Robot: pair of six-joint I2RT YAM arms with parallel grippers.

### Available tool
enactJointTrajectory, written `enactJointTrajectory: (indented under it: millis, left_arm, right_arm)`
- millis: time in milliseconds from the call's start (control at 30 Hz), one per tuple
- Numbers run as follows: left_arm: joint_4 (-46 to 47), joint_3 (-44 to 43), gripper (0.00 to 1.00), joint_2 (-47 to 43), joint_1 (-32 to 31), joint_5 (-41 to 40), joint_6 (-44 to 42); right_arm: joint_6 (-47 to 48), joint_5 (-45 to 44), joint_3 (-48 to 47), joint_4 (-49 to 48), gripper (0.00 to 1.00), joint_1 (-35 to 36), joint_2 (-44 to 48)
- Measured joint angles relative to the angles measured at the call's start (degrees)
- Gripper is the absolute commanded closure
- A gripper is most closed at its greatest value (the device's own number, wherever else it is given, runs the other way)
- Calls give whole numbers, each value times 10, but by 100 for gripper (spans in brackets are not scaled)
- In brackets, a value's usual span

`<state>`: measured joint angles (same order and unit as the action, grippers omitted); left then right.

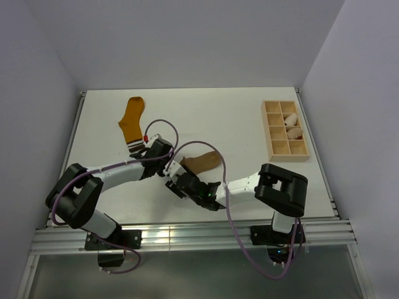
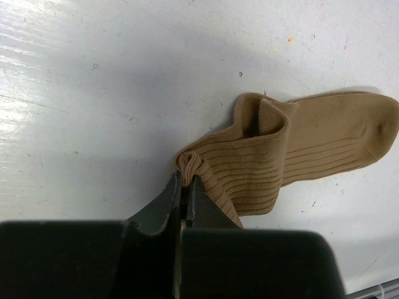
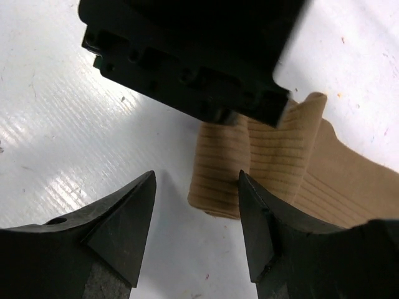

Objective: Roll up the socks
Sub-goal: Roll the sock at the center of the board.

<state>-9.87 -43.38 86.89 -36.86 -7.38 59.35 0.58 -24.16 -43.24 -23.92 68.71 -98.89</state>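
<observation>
in the upper left of the top view the mustard sock [image 1: 132, 124] lies flat and stretched out on the table [image 1: 237, 118], striped cuff toward the arms. nothing touches it, so by the look of it its rolling has not begun.

just right of its cuff, the left gripper [image 1: 161, 157] reaches toward the centre of the frame. in the left wrist view its jaws [image 2: 185, 187] are pressed together on a small curl of fabric at the near end of the tan sock [image 2: 299, 149]. that curl is the only rolled part on show. the rest of the sock runs flat to the right edge of that view, with one loose fold standing up near the middle.

in the top view the tan sock [image 1: 202, 161] sits at centre frame, mostly flat. below it the right gripper [image 1: 177, 184] comes in from the lower right. the right wrist view shows its jaws [image 3: 194, 187] spread wide and pinching nothing, set just in front of the sock's near edge [image 3: 274, 162], with the left gripper's dark body filling the top of the frame.

far right in the top view, a wooden tray [image 1: 274, 128] holds a few cream bundles [image 1: 292, 121] in its compartments.

my reading: the first sock is barely started, one turn at most, and the second is untouched. most of the job is left.
</observation>
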Motion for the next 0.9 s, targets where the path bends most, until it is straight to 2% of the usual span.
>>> enactJointTrajectory:
  millis: [367,467,500,700,767,900]
  left_arm:
    - [-10,-7,100,1,3,0,-5]
    - [-9,-7,100,3,8,1,-5]
    - [-9,-7,100,3,8,1,-6]
    - [-9,-7,100,3,18,2,-8]
    - [-9,-7,99,3,18,2,-8]
    - [-7,-7,93,3,18,2,-8]
  right_arm:
    - [20,-40,-38,-7,53,8,-69]
    - [20,-52,-45,-7,62,8,-76]
    - [19,-56,-48,-6,70,8,-79]
    - [11,-73,-63,-4,96,10,-92]
    - [10,-75,-63,-4,100,10,-93]
    - [5,-77,-64,-4,100,11,-94]
